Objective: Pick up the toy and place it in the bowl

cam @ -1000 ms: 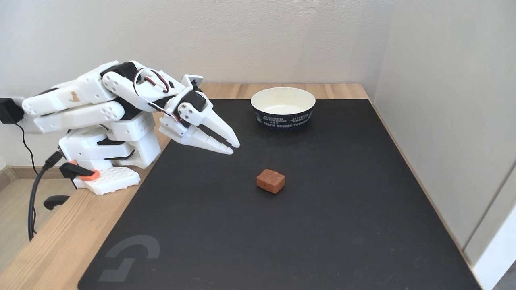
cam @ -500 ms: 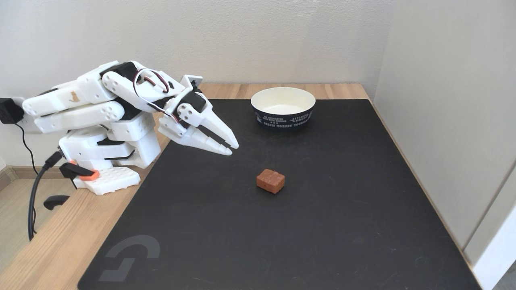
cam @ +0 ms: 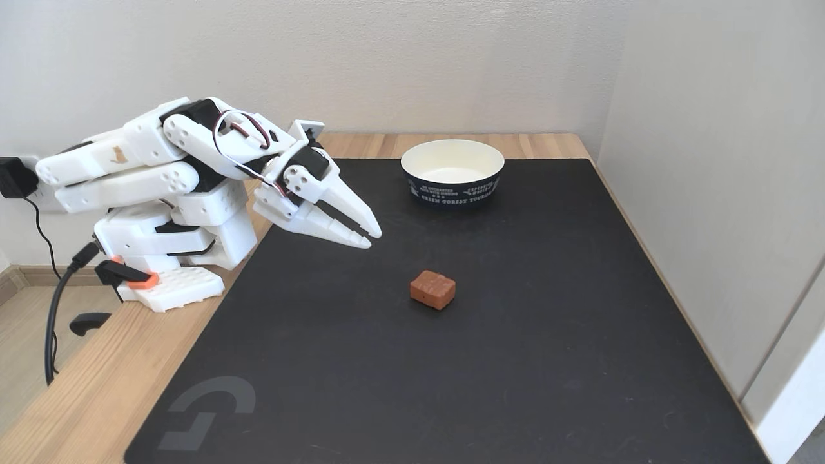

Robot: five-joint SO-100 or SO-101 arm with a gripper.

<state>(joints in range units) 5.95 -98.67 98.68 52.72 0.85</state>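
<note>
Toy on black mat, near and lower right of closed, empty gripper, bowl empty beyond.

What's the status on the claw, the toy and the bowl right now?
Claw shut, empty, hanging over the black mat. Toy loose on the mat, apart from the claw. Bowl upright, empty, at the mat's far edge. Nothing between them.

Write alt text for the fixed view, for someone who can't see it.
A white robot arm's end effector, nearly closed and holding nothing, hangs over a black mat. A small reddish-brown toy block lies on the mat. Farther back stands a navy bowl, cream-white inside and empty.
</note>
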